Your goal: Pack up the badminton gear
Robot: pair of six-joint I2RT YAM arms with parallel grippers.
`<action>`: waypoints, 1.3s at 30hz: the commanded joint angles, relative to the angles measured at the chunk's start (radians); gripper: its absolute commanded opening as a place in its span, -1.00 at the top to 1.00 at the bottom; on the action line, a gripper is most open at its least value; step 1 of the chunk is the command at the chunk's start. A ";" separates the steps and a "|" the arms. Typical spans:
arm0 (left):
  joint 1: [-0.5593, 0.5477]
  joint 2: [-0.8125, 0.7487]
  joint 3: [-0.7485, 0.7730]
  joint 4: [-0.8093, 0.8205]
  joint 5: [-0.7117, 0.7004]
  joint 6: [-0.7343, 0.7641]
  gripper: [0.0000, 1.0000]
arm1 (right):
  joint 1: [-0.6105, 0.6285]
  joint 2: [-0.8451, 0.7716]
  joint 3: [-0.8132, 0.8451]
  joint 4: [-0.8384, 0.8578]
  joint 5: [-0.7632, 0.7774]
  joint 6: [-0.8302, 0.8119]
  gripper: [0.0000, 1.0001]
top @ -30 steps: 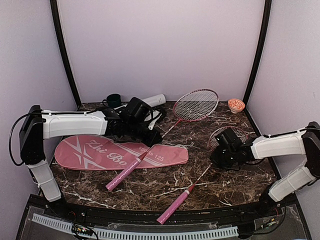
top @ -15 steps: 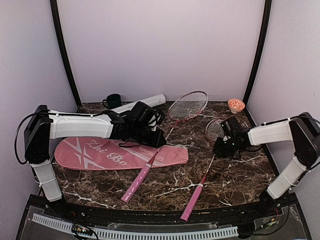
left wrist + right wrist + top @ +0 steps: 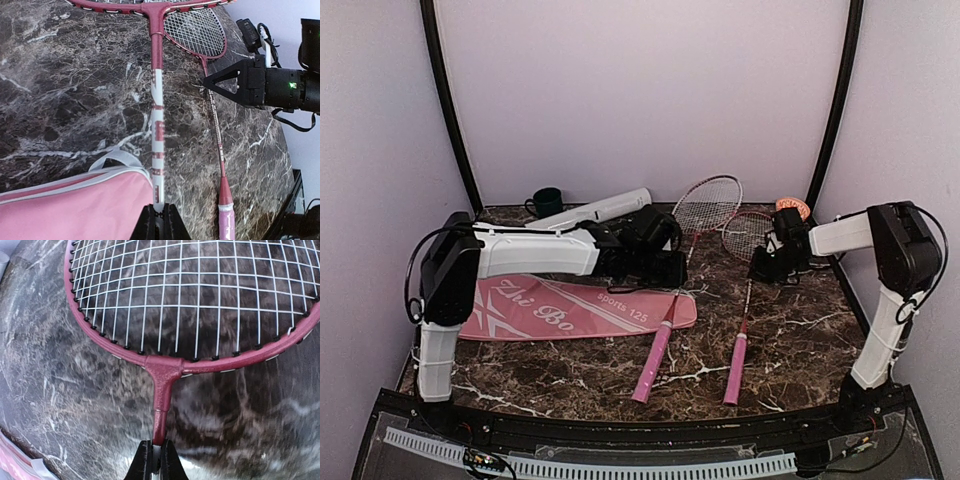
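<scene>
My left gripper [image 3: 671, 270] is shut on the shaft of a red-framed racket [image 3: 708, 201], at the open end of the pink bag [image 3: 560, 305]. In the left wrist view the fingers [image 3: 160, 220] pinch the white-and-red shaft [image 3: 158, 125] beside the bag's mouth [image 3: 75, 205]. My right gripper [image 3: 757, 268] is shut on the second racket [image 3: 748, 232] just below its throat [image 3: 162, 390], as the right wrist view [image 3: 156, 460] shows. Both pink handles [image 3: 655, 362] [image 3: 736, 368] point toward the near edge. The white tube [image 3: 600, 208] lies at the back. No shuttlecocks are in view.
A dark green mug [image 3: 548, 201] stands at the back left by the tube. A small orange bowl [image 3: 790, 205] sits at the back right, close to the right arm. Dark corner posts and walls enclose the marble table [image 3: 800, 340].
Both arms have swung their rackets: the heads moved toward the back, the handles swung to the right, and the two rackets now lie almost parallel. Both grippers stayed shut on the shafts.
</scene>
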State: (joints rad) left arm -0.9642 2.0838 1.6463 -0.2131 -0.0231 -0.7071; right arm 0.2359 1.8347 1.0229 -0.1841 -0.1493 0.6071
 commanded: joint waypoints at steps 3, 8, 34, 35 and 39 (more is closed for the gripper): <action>-0.026 0.159 0.221 -0.015 -0.064 -0.151 1.00 | -0.049 0.071 0.083 0.026 -0.098 -0.228 1.00; -0.034 0.273 0.350 -0.032 -0.097 -0.228 1.00 | -0.052 0.082 0.148 -0.050 -0.091 -0.337 1.00; -0.018 0.010 0.112 0.130 -0.092 -0.046 -0.85 | -0.031 -0.203 0.226 -0.072 -0.173 -0.378 -0.53; -0.007 -0.052 0.041 0.149 -0.096 -0.030 -0.95 | -0.004 -0.193 0.245 -0.078 -0.183 -0.395 -0.55; 0.085 -0.298 -0.275 0.248 -0.058 -0.056 -0.98 | 0.102 -0.112 0.333 -0.114 -0.231 -0.453 -0.59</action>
State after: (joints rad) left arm -0.9699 2.0308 1.5883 -0.0948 -0.0910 -0.7803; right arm 0.2420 1.6501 1.2819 -0.2882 -0.3000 0.2222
